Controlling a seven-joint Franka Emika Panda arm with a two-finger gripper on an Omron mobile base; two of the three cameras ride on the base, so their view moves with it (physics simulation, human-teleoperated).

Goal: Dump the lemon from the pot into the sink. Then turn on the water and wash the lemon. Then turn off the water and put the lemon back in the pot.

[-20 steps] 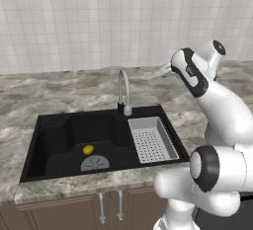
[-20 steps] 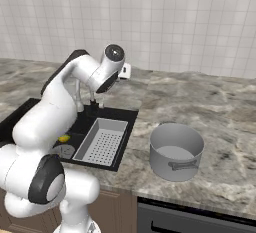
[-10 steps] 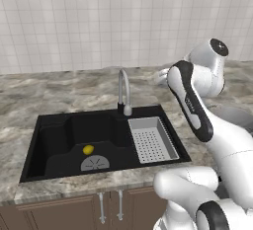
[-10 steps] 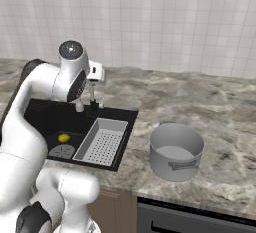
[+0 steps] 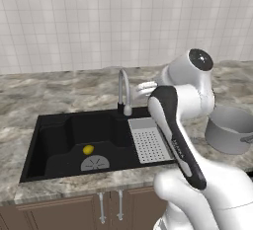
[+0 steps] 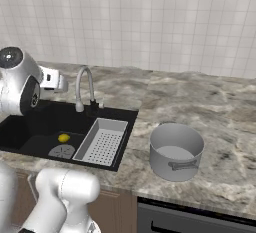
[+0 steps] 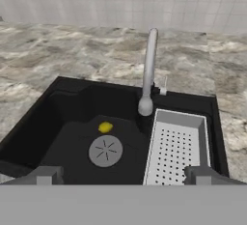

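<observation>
Marble table (image 6: 220,102) with black sink (image 7: 72,118); lemon (image 7: 105,127) lies on the sink floor beside the drain (image 7: 105,150), ahead of the fingers (image 7: 123,175). Fingers spread wide, holding nothing. Pot (image 6: 176,151) stands on the table, well apart from them.

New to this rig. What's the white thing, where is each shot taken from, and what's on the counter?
It is a white robot arm with a two-finger gripper, rendered in a simulated kitchen. Two pictures come from cameras on its base, behind the arm on either side; the third looks along the hand. Its jaws stand open and hold nothing. The lemon lies in the black sink beside the round drain, with a perforated tray to its right. The tap shows no stream. The grey pot stands on the marble counter.
</observation>
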